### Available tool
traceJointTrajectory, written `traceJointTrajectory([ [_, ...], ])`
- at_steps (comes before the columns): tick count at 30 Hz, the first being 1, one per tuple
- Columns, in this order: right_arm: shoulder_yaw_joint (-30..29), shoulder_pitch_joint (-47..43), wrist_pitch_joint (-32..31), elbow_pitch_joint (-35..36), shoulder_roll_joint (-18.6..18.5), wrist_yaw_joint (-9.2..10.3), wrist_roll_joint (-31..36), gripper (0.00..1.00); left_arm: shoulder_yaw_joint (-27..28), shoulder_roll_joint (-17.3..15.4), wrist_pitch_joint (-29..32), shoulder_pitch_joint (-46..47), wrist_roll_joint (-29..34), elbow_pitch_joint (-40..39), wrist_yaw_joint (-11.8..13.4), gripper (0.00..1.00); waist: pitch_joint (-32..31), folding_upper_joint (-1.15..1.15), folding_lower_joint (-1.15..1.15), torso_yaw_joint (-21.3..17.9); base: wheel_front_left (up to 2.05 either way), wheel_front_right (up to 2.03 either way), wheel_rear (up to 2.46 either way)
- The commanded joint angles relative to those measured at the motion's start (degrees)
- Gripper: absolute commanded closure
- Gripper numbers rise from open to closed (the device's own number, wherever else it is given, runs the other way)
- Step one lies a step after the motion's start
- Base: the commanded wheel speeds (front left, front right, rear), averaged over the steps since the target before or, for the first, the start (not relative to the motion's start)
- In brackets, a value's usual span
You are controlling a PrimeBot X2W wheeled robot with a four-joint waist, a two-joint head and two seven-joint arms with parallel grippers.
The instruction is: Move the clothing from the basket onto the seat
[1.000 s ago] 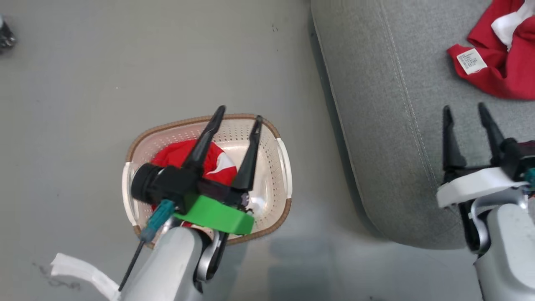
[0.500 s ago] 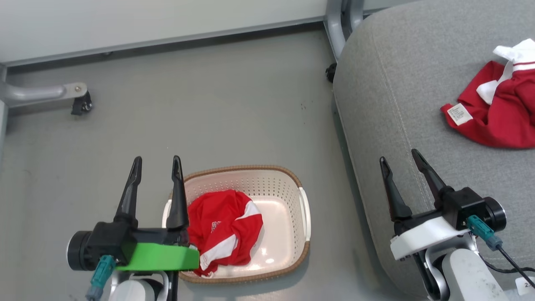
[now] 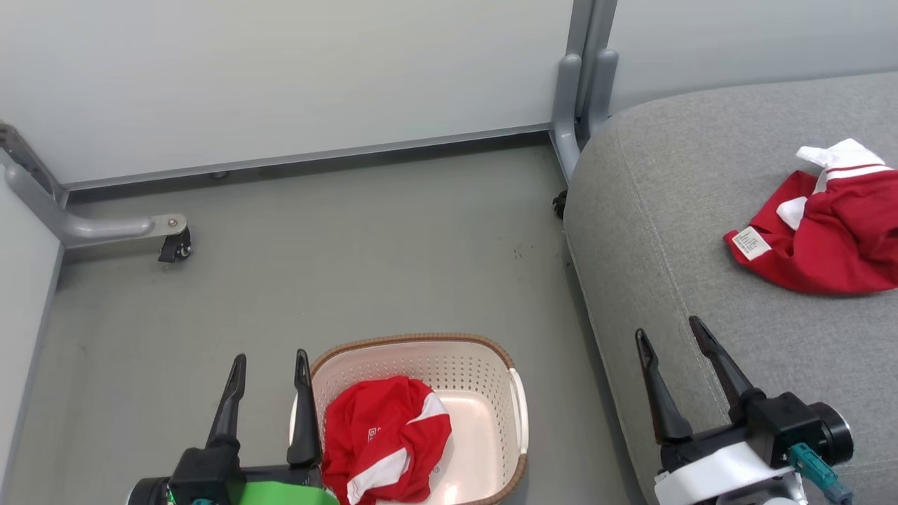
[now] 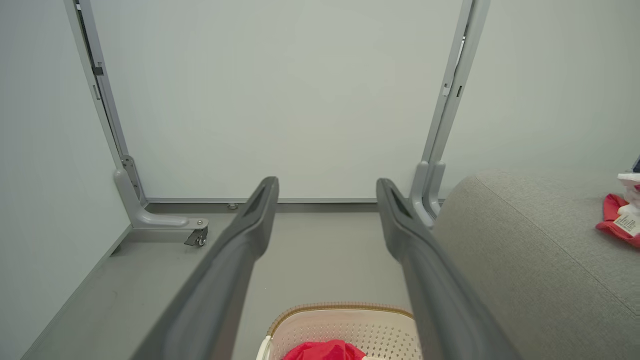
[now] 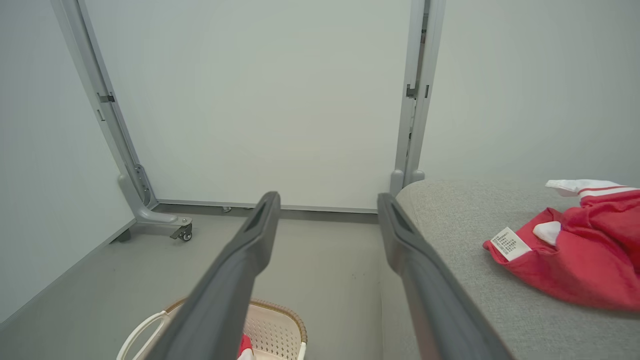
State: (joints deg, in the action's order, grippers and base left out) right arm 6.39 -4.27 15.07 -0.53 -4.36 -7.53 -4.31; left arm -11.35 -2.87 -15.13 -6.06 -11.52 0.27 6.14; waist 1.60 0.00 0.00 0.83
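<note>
A crumpled red clothing piece with white stripes (image 3: 382,435) lies in the cream basket (image 3: 421,361) on the floor. A second red clothing piece with a white label (image 3: 835,238) rests on the grey seat (image 3: 666,210). My left gripper (image 3: 271,355) is open and empty, just left of the basket's rim. My right gripper (image 3: 667,327) is open and empty over the seat's front left edge. The left wrist view looks past the open left gripper (image 4: 327,181) to the basket (image 4: 340,325) below. In the right wrist view, the open right gripper (image 5: 328,195) sits left of the labelled clothing (image 5: 575,260).
Pale wall panels close the space behind. A metal frame foot with a caster (image 3: 172,242) stands at the back left and an upright post (image 3: 582,91) by the seat's corner. Grey floor (image 3: 351,245) lies between the wall, basket and seat.
The head camera has tilted up, bringing the wall into view. My left gripper has drawn back from above the basket to its left side. Both grippers stay open.
</note>
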Motion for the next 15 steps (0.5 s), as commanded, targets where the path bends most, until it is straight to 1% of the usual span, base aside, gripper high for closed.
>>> traceJointTrajectory([
  [1,-0.15,-0.96,0.16,0.47,0.16,0.08,0.2,0.0,-0.05,-0.04,-0.03,-0.81,-0.53,0.26,0.04,0.0,-0.48,0.0,0.0,-0.08,0.0,0.0,0.0],
  [6,-0.01,-1.31,0.15,0.2,0.72,0.08,-1.6,0.0,0.47,-0.04,-0.04,-0.54,-0.29,1.31,-0.93,0.0,-0.83,0.0,0.0,-0.45,0.0,0.0,0.0],
  [15,-0.14,-0.7,0.15,0.19,0.63,0.08,-2.05,0.0,0.71,-0.04,-0.03,0.41,0.03,1.9,-1.88,0.0,-1.1,0.0,0.0,-0.4,0.0,0.0,0.0],
])
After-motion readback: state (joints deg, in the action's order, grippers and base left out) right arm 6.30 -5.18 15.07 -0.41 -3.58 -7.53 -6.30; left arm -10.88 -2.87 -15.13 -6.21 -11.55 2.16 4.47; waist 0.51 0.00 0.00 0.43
